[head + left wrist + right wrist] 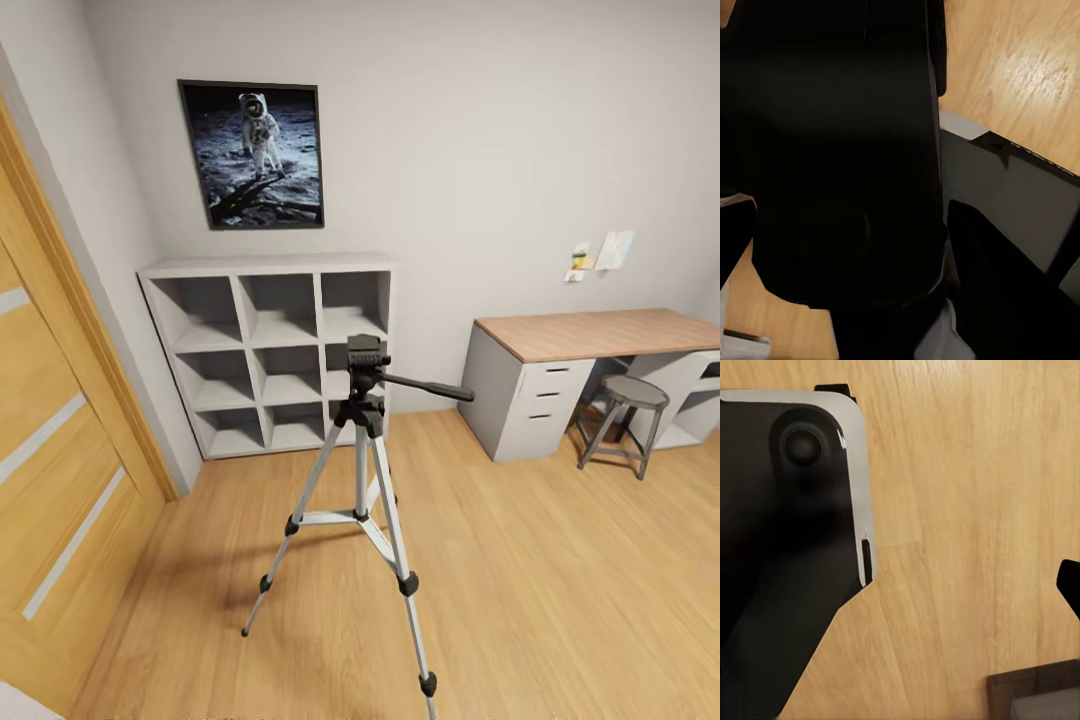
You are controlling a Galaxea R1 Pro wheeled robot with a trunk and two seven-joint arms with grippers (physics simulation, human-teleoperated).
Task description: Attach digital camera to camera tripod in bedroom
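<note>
The head view looks from standing height forward and down across the bedroom, facing the camera tripod (365, 470) in mid-floor, with the grey cube shelf (272, 350) and poster (253, 154) on the wall beyond, the table (590, 375) and stool (625, 420) to the right; the left wrist view sits very close behind a dark body (840, 150) that blocks most of it, wood floor (1020, 67) past it; the right wrist view faces down at the floor (960, 510) from close by, beside black robot parts (787, 547); all three share the light wood floor (520, 580).
</note>
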